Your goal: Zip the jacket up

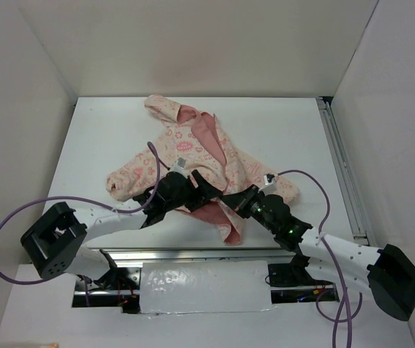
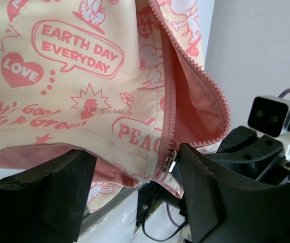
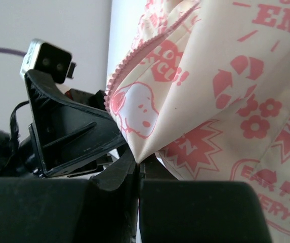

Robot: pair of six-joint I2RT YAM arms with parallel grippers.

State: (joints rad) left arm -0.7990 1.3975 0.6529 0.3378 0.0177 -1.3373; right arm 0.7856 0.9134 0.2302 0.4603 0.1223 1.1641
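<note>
left claw (image 2: 133, 178) spread; right claw (image 3: 137, 169) seemingly clamped

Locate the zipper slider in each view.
Top external: too small to make out, somewhere at the jacket's near hem.
Left wrist: zipper slider at lower centre, between the left gripper's open fingers.
Right wrist: not visible; only the pink zipper teeth, upper left.
Shared landmark: those zipper teeth, seen in both wrist views.

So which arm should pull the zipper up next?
Left. The left gripper is open with the zipper slider between its fingers, low on the jacket. The right gripper is shut on the jacket's hem, so it likely holds the fabric steady.
</note>
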